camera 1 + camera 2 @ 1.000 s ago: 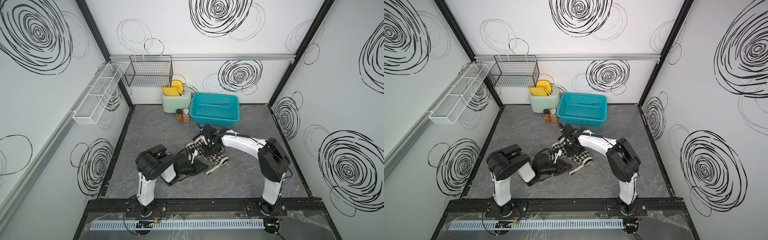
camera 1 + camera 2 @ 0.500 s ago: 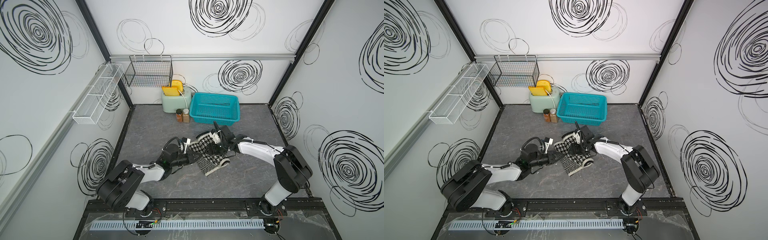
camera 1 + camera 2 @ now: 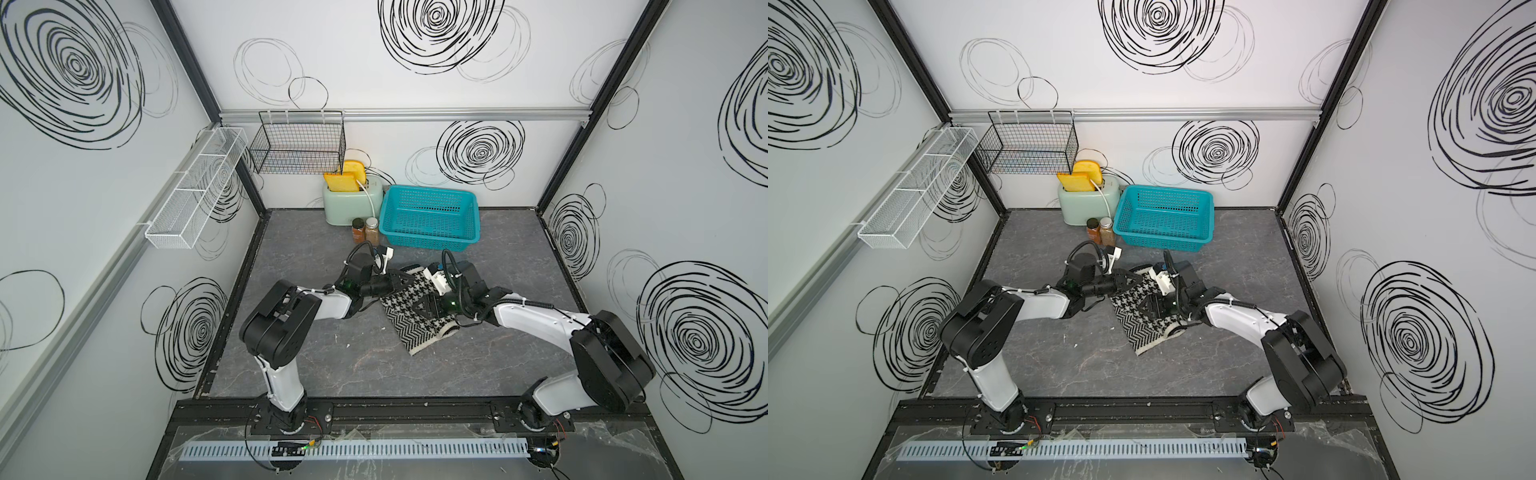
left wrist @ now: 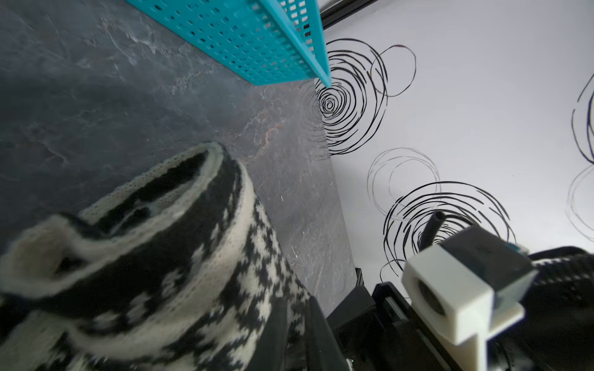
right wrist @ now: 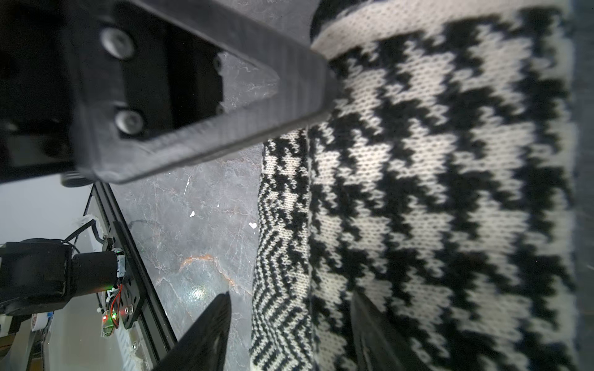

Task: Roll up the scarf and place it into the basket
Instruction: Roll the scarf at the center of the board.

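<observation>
Now | left pincer (image 3: 405, 277) clamped on scarf (image 3: 415, 328) | right pincer (image 5: 291, 302) apart, wrist view only

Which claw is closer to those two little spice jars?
Left. The left gripper is at the scarf end toward the spice jars; the right gripper is farther away, mid-scarf.

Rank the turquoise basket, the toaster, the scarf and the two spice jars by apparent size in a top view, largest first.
1. basket
2. scarf, bunched and partly covered
3. toaster
4. reddish spice jar and tan spice jar: look alike, unranked
</observation>
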You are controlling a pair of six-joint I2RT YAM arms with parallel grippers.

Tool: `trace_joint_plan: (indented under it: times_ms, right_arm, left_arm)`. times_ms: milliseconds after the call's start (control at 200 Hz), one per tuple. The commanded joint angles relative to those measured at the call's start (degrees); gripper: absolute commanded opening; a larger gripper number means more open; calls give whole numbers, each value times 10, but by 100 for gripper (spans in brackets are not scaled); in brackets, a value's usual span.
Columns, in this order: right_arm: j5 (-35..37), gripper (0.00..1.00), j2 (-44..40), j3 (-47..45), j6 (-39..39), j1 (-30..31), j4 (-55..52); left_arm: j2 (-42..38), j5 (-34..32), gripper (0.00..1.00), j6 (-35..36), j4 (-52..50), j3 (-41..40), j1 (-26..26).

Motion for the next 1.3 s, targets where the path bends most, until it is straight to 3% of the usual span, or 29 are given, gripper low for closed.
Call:
trace_joint_plan:
  times_ms: [0,340,670,860,1055,1295]
  right_arm:
    - [-35,63,-4,-14,-28,-6,27]
    - [-70,67,7,-29,-62,-10,15]
    - [-90,68,-92,-31,-46,-48,-31]
    - [-155,51,-51,-76,-23,-56,34]
    - [-140,27,-27,-121,-18,-56,26]
    - [-31,28,14,-104,-23,-92,-99]
  left_arm:
    - [25,13,17,-26,51,12,-18]
    - [85,-4,16,-22,40,25,-19]
    - [110,8,15,21,-8,17,5]
    - [110,10,16,42,-38,32,5]
    - [112,11,16,43,-41,34,8]
    - [110,13,15,51,-54,35,12]
